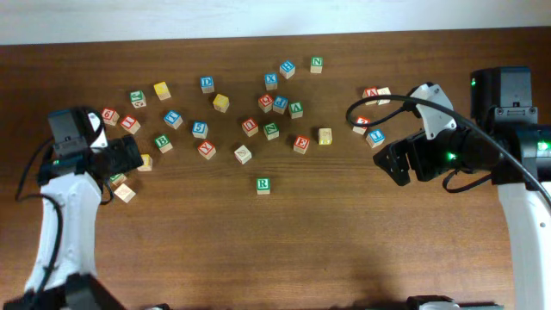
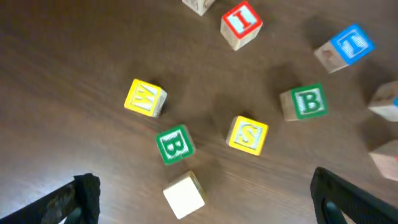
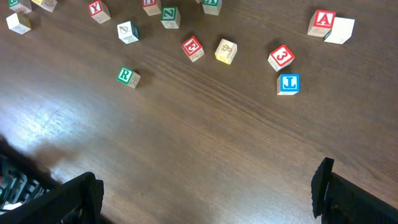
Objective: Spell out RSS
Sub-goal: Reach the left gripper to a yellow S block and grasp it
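Observation:
A green R block (image 1: 263,184) stands alone on the wood, in front of the scattered blocks; it also shows in the right wrist view (image 3: 127,76). A yellow S block (image 2: 248,135) lies just ahead of my left gripper (image 2: 204,190), which is open and empty, with a plain blank block (image 2: 184,195) on the table below. In the overhead view the S block (image 1: 145,162) sits beside the left gripper (image 1: 129,159). My right gripper (image 3: 205,193) is open and empty over bare table, right of the R block in the overhead view (image 1: 394,164). No second S block can be made out.
Around the S block lie a yellow W (image 2: 145,98), two green B blocks (image 2: 175,144) (image 2: 303,102), a red I (image 2: 241,23) and a blue T (image 2: 348,46). A red E (image 3: 192,48), red 3 (image 3: 281,57), blue J (image 3: 288,83) and red A (image 3: 321,23) lie ahead of the right gripper.

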`<action>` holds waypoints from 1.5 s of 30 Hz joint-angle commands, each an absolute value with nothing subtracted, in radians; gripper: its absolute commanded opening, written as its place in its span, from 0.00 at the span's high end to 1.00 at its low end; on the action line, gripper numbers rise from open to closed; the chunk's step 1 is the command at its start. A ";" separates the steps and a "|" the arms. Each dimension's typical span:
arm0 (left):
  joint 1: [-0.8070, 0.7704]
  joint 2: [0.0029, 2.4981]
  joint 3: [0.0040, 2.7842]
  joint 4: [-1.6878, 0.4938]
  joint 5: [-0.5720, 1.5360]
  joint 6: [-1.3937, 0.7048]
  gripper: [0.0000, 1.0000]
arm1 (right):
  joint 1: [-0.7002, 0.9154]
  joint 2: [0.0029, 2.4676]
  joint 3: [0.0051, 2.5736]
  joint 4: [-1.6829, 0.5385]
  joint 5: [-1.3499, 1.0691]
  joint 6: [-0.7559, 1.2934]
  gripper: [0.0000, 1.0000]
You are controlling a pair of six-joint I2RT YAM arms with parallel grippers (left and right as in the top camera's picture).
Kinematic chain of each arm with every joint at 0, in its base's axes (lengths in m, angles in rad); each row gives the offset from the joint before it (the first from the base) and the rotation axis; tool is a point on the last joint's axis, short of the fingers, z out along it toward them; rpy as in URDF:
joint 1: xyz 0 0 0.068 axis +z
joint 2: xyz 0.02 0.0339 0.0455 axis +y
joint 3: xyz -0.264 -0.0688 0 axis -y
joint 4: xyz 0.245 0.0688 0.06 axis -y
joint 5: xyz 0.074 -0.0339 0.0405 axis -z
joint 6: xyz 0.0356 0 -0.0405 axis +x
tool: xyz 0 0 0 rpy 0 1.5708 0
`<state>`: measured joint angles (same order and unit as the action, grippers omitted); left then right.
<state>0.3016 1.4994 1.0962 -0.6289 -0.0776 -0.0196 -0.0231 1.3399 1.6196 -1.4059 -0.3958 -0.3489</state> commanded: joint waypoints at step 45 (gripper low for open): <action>0.260 1.902 1.116 -0.393 0.056 0.262 0.79 | -0.025 1.336 1.623 -1.403 -0.414 -0.359 0.02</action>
